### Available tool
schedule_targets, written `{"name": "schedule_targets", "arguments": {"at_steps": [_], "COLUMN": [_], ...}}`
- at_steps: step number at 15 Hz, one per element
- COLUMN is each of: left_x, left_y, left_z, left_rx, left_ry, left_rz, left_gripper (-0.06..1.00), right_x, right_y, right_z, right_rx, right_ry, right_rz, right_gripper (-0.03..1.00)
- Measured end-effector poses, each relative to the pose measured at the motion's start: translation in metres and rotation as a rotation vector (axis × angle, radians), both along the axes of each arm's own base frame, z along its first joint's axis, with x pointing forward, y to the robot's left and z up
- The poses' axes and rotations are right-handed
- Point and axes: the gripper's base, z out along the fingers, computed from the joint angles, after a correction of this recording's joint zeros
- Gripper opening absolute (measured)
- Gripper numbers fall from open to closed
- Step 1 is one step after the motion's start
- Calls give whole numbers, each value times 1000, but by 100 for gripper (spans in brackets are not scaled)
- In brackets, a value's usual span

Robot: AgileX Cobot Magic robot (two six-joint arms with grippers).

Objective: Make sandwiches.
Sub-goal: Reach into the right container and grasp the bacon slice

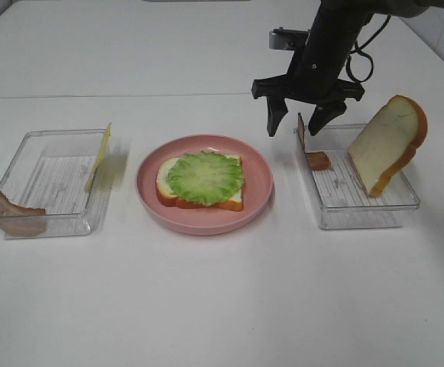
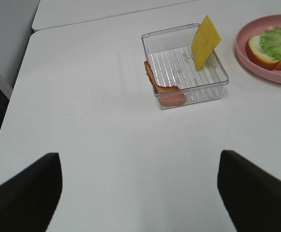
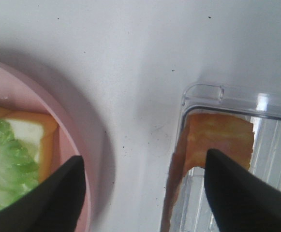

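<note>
Left gripper (image 2: 140,193): jaws apart, empty. Centre frame: pink plate (image 1: 206,224), bread slice (image 1: 165,183) under lettuce (image 1: 205,177). Right: clear tray (image 1: 359,215), bacon strip (image 1: 318,160) propped against its left wall. Above that: right gripper (image 1: 293,128), jaws apart, empty. Step judged: fetching bacon; next, lower astride the strip, close.
</note>
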Motion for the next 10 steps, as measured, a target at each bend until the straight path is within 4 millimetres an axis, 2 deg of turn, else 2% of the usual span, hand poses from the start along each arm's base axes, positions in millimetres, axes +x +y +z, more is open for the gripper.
{"name": "schedule_targets", "arguments": {"at_steps": [5,8,9,10], "left_x": [0,0,0,0], "left_y": [0,0,0,0], "left_z": [0,0,0,0], "left_rx": [0,0,0,0], "left_ry": [0,0,0,0], "left_rz": [0,0,0,0], "left_gripper": [80,80,80,80], "right_x": [1,1,0,0], "right_y": [-2,-3,-3,-4], "right_z": [0,0,0,0], "right_rx": [-23,-31,-35,-38], "right_ry": [-6,-6,-3,6], "right_rz": [-14,-20,-15,-12], "right_gripper": [47,12,4,2]}}
